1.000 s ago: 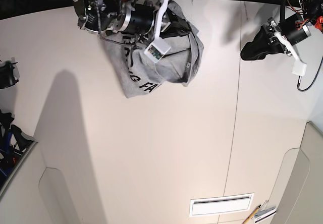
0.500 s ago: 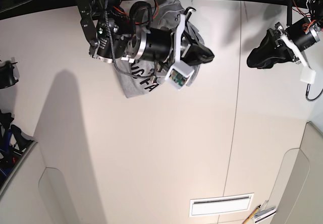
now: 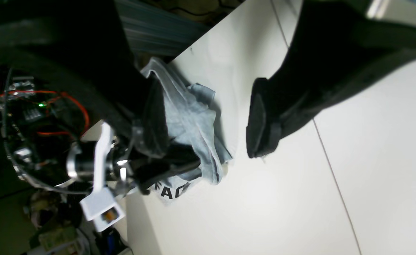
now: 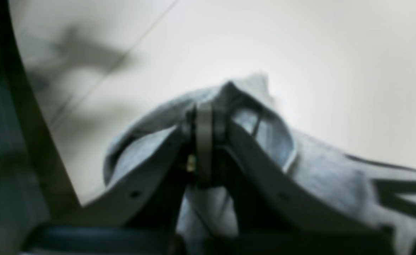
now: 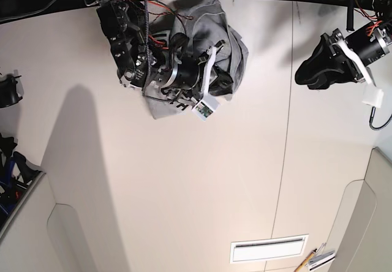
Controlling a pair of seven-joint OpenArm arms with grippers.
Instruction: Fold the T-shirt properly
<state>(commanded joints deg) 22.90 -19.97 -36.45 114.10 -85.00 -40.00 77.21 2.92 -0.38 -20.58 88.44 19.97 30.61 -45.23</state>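
The T-shirt (image 5: 229,39) lies bunched in a rumpled heather-grey heap at the far edge of the white table (image 5: 202,186), its folds piled over one another. Black block lettering shows on the lower fold; the left wrist view reads "FAC" before the cloth hides the rest. The right tool (image 4: 203,106) is clamped on a raised fold of the grey fabric. The left tool (image 3: 208,117) hangs over bare table well apart from the shirt, its jaws spread wide.
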